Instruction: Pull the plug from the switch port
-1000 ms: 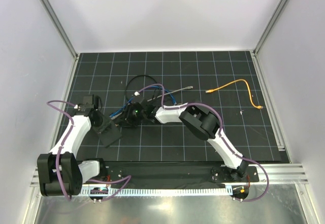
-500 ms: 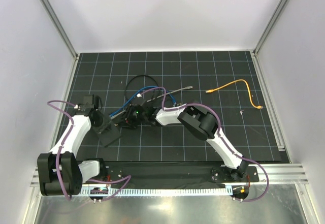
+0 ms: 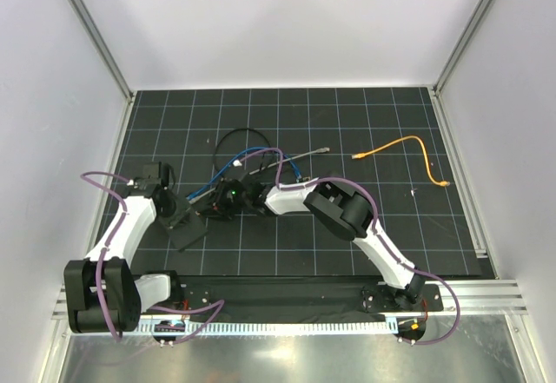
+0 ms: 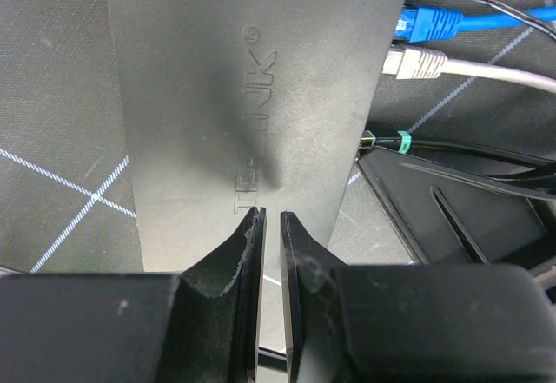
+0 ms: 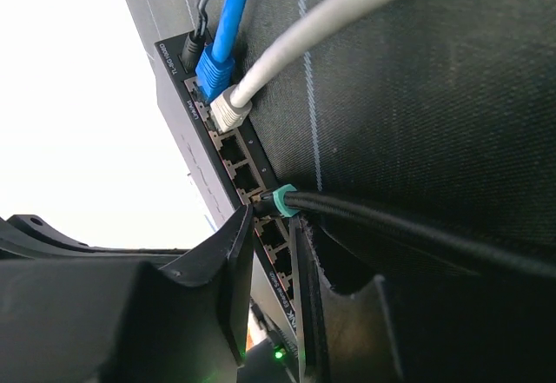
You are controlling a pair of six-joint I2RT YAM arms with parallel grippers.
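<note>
Left arm (image 3: 122,231) is bent at the elbow and reaching right. Its end effector (image 4: 269,218) is pinched down to a thin slit with the tips over the near end of the switch (image 4: 252,96), and I can't tell if it's actually clamping anything. The switch sits left of centre on the worktop (image 3: 347,114), a black gridded mat. A blue cable (image 5: 224,44) and a white cable (image 5: 304,36) are plugged in. The right arm (image 3: 365,227) folds back leftward and stays low. Its end effector (image 5: 276,227) is narrowed right at the green-banded plug (image 5: 282,201), which is still in its port, but I can't say whether it's gripped. An orange cable (image 3: 400,146) lies far right, and plain white walls (image 3: 278,18) are all round. Compared with a second ago, the right end effector has crept slightly right, and the orange cable hasn't budged.
</note>
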